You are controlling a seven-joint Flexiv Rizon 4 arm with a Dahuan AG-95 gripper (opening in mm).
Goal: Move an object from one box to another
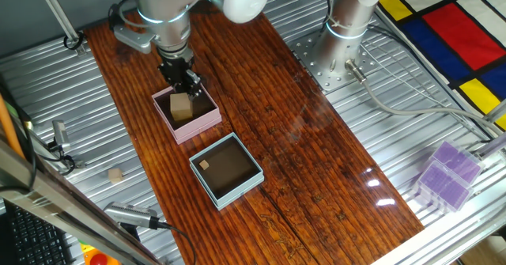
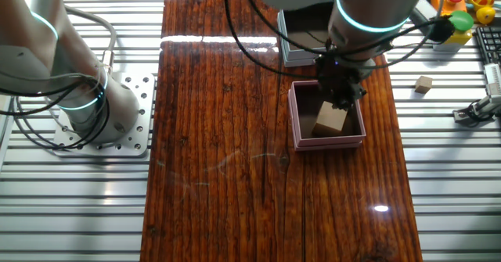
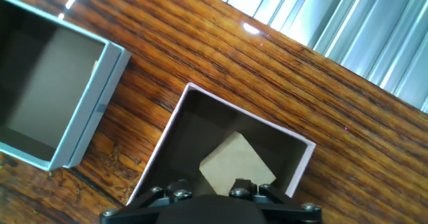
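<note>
The light tan wooden cube (image 1: 182, 107) lies inside the pink box (image 1: 204, 124), tilted against its dark floor. It also shows in the other fixed view (image 2: 331, 119) and in the hand view (image 3: 236, 164). My gripper (image 1: 184, 84) hangs straight over the cube, its fingers some way above the cube's top, and looks open and empty. In the hand view only the finger mounts (image 3: 210, 189) show at the bottom edge, set apart. The light blue box (image 1: 227, 170) stands just in front of the pink box, with a much smaller tan block (image 1: 204, 164) inside.
A small tan block (image 1: 116, 175) lies on the ribbed metal left of the wooden board. The arm's base (image 1: 341, 35) stands at the back right. A purple plastic case (image 1: 447, 172) sits at the right. Cables and tools lie at the left edge.
</note>
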